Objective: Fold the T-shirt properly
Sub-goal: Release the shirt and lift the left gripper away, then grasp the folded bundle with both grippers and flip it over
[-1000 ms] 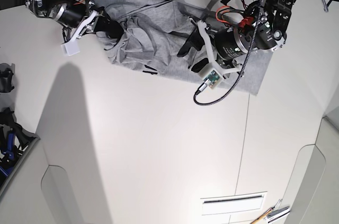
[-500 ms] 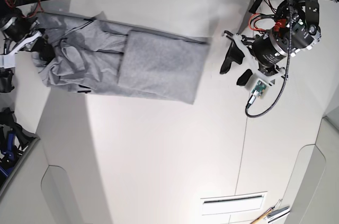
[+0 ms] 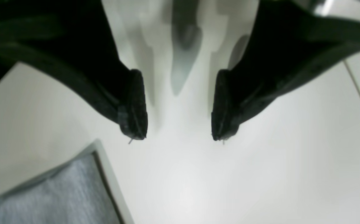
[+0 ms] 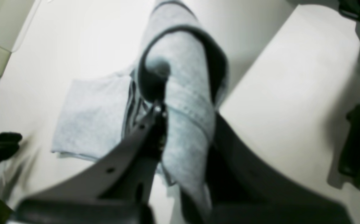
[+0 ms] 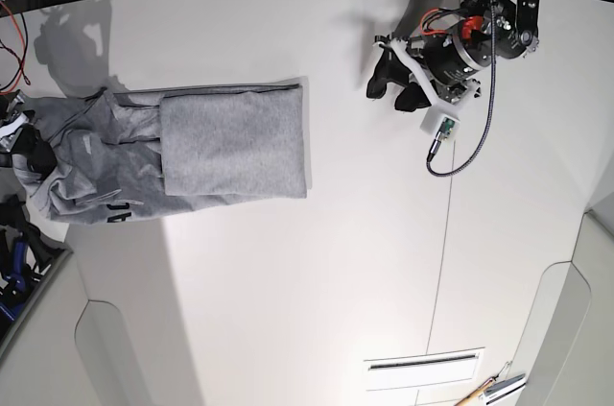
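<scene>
The grey T-shirt (image 5: 230, 142) lies at the left of the white table (image 5: 317, 272), with a flat folded panel on the right and a bunched part at the left. Black lettering (image 5: 115, 215) peeks out at its near edge. My right gripper (image 5: 21, 142) is at the table's far left edge, shut on the bunched cloth. In the right wrist view the cloth (image 4: 183, 90) drapes over that gripper (image 4: 180, 118). My left gripper (image 5: 393, 89) is open and empty over bare table, right of the shirt. The left wrist view shows this gripper (image 3: 177, 137) and a shirt corner (image 3: 58, 193).
A cable (image 5: 451, 152) hangs from the left arm. Dark gear (image 5: 14, 252) sits off the table's left edge. A seam (image 5: 443, 252) runs down the table on the right. A slot (image 5: 422, 368) and tools (image 5: 489, 389) are at the near right.
The right gripper has dragged the T-shirt left across the table. The left gripper, open, has drawn back up and away from the shirt.
</scene>
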Controlling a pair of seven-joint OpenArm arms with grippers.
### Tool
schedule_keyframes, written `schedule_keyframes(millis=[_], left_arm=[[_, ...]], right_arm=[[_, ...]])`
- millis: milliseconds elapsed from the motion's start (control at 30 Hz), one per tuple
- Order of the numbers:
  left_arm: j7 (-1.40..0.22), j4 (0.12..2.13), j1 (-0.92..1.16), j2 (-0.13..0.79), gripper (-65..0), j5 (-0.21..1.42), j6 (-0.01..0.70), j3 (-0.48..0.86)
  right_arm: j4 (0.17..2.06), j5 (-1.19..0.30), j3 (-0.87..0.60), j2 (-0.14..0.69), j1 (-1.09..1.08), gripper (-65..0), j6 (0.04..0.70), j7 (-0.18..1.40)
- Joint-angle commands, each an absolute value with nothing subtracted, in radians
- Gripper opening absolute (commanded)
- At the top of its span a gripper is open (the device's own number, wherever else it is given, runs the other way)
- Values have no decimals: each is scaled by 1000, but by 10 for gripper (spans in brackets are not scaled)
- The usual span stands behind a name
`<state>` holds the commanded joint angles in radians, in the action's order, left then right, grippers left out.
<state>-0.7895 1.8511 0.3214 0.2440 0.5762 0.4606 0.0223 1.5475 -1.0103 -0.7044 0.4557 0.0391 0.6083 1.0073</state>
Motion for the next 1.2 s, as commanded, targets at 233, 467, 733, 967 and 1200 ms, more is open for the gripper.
schedule_keyframes(millis=[233, 467, 733, 967, 1200], left_arm=[[-765, 1782, 265, 195, -289, 550, 460, -196], [-724, 1654, 230, 30, -289, 488, 459, -287], [-690, 1486, 166, -139, -289, 403, 456, -289], [-714, 1478, 152, -133, -289, 395, 456, -287], [-809, 1559, 148, -132, -289, 414, 461, -287]], right_arm=[[1547, -1010, -697, 453, 27, -650, 606, 992], [1547, -975, -570, 394, -83, -650, 598, 1011], [1557, -889, -321, 171, -193, -650, 580, 1021], [1557, -753, -133, 67, -168, -650, 580, 1073], [1557, -702, -121, 67, -127, -373, 582, 977]])
